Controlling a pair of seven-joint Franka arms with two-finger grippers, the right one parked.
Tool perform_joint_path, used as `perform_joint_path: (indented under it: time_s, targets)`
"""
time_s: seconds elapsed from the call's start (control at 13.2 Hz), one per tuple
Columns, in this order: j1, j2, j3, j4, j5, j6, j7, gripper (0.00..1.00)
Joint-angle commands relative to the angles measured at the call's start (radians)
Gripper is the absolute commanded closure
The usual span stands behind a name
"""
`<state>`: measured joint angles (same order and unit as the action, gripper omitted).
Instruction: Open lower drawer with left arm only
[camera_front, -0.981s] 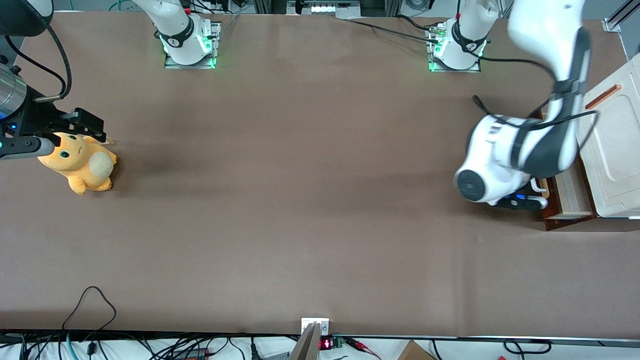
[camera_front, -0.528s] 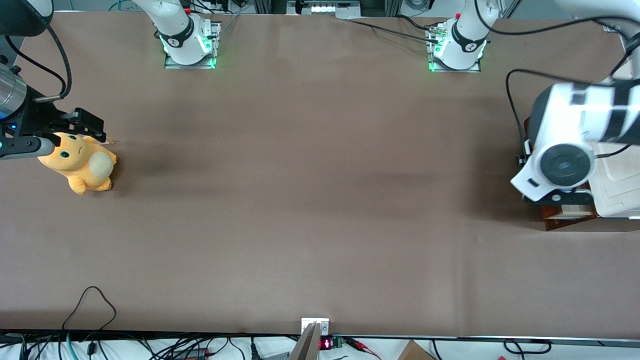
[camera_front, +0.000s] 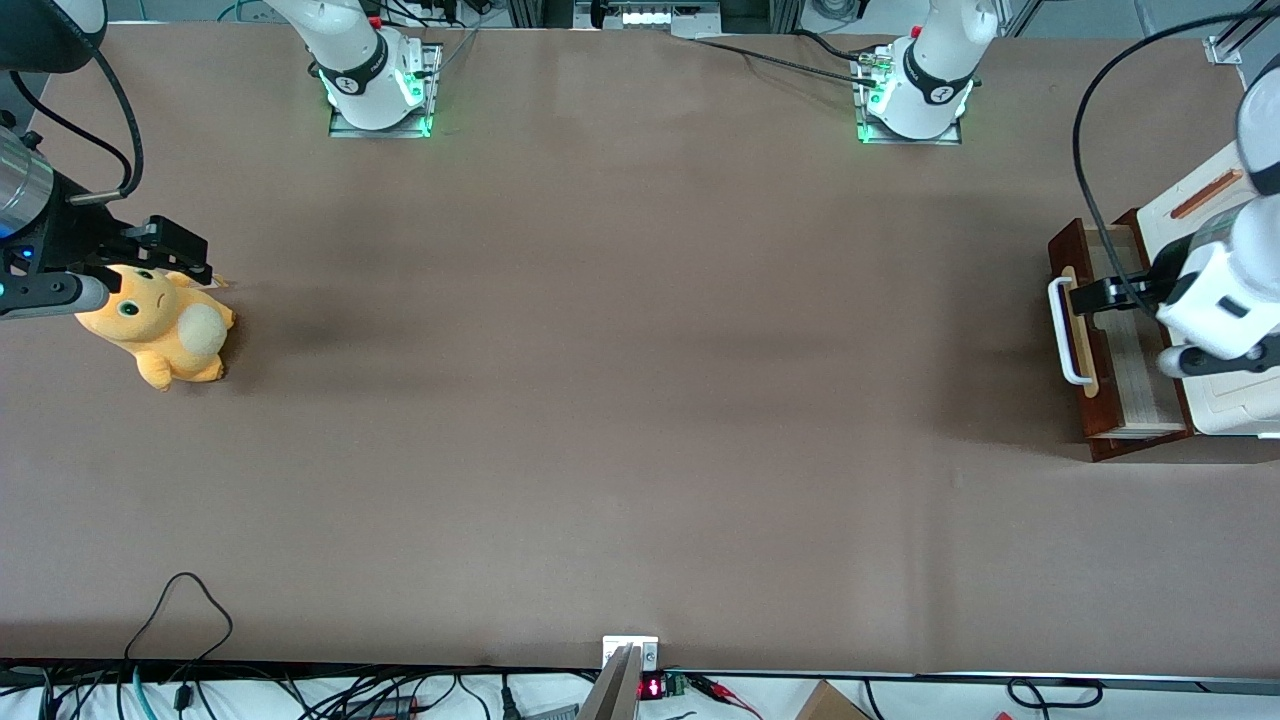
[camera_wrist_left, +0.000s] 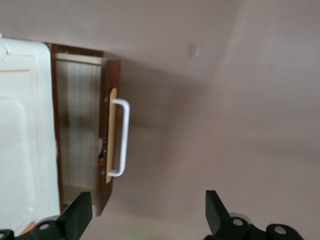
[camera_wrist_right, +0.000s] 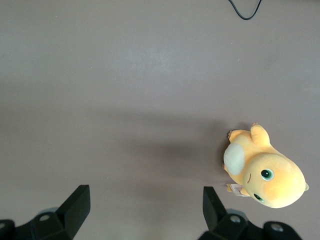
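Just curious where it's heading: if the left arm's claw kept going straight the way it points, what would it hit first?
Probably the table just in front of the drawer; the open claw points down at it. One finger might clip the drawer's front first; depth is unclear.

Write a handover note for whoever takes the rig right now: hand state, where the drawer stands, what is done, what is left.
Left arm's hand: open, holding nothing, raised above the table and clear of the white handle; in the front view it sits over the drawer's inside.
Lower drawer: at the working arm's end of the table, pulled partly out from under the white cabinet top; its light wood inside shows.
Done: the drawer looks open.
Left: judge whether that is open enough; if so, only retract the arm.
Yellow plush toy lies at the parked arm's end, not part of the job.
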<state>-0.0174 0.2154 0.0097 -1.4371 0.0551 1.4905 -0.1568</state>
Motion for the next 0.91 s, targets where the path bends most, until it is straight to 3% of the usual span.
perform_joint_path:
  time_s: [0.0,0.38,0.83]
  targets:
    - [0.020,-0.030,0.006,0.026,-0.086,0.027,0.010,0.00]
    - [0.025,-0.047,-0.071,0.018,-0.072,0.060,0.016,0.00]
    - [-0.029,-0.065,-0.001,0.026,-0.083,0.039,0.134,0.00]
